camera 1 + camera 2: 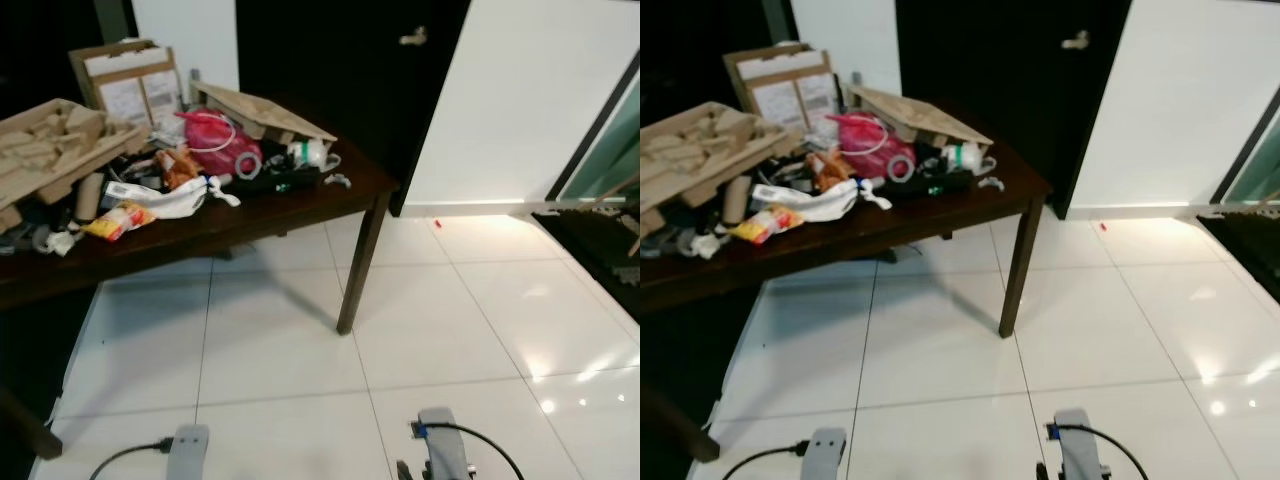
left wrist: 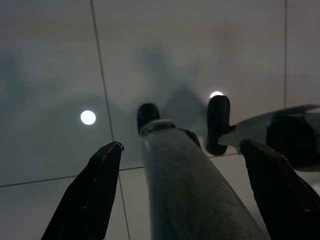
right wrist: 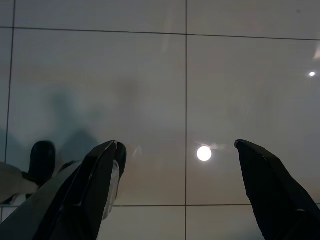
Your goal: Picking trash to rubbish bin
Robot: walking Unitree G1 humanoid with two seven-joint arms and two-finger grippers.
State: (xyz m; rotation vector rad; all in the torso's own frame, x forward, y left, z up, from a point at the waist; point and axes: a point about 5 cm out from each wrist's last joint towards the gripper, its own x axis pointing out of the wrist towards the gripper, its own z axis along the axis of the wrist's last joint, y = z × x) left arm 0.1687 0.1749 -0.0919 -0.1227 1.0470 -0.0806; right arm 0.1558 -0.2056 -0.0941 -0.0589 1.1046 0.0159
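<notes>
The white tiled floor (image 1: 300, 340) lies under me. Ahead to my left, the dark worktop (image 1: 250, 225) carries heaped trash (image 1: 200, 165). My left hand (image 2: 175, 170) and right hand (image 3: 175, 170) hang spread over tiles.

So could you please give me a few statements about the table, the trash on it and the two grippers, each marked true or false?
1. The table is dark wood and stands on white floor tiles. True.
2. A red bag lies among the clutter on the table. True.
3. The left gripper is shut on a snack wrapper. False: its fingers are spread, hold nothing and point at the floor.
4. The yellow wrapper lies on the floor. False: it lies near the table's front edge.
5. The right gripper is open over bare tiles. True.
6. The tape roll hangs from the door handle. False: it rests on the table beside the red bag.
</notes>
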